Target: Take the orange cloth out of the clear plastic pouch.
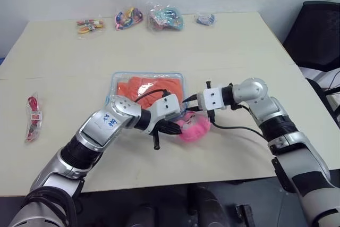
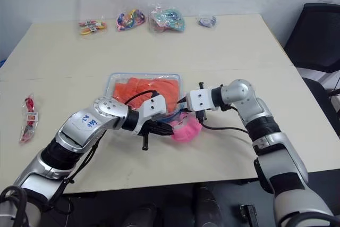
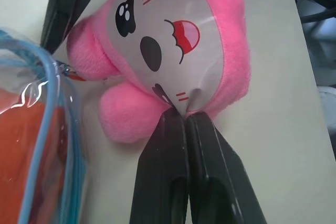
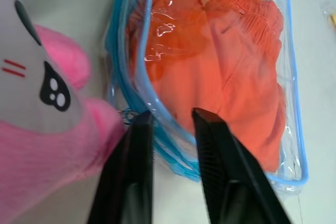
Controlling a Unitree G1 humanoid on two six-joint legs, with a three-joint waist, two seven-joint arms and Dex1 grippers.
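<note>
The clear plastic pouch (image 1: 149, 90) is lying flat on the table (image 1: 223, 51), and everything else is best placed from it: the orange cloth (image 4: 231, 77) is sitting wholly inside it, filling most of its see-through body, while the pink plush toy (image 1: 194, 127) is lying just beside its near right corner, touching or almost touching the blue trim. The left gripper (image 3: 185, 124) is reaching across the pouch's near edge toward the toy, its two black fingers pressed flat together and pinching the lower edge of the toy's printed face. The right gripper (image 4: 170, 116) is coming in at the same corner of the pouch from the right; its fingers (image 4: 212, 145) are standing a little apart and straddling the blue zipper edge there, though I cannot tell whether they are actually gripping it yet. The step in hand looks like getting hold of the pouch's mouth, so removal of the cloth is not yet under way. Next, I judge, the right fingers need a firm pinch on the trim or the zipper pull, the pouch needs steadying, and the toy may crowd that corner.
</note>
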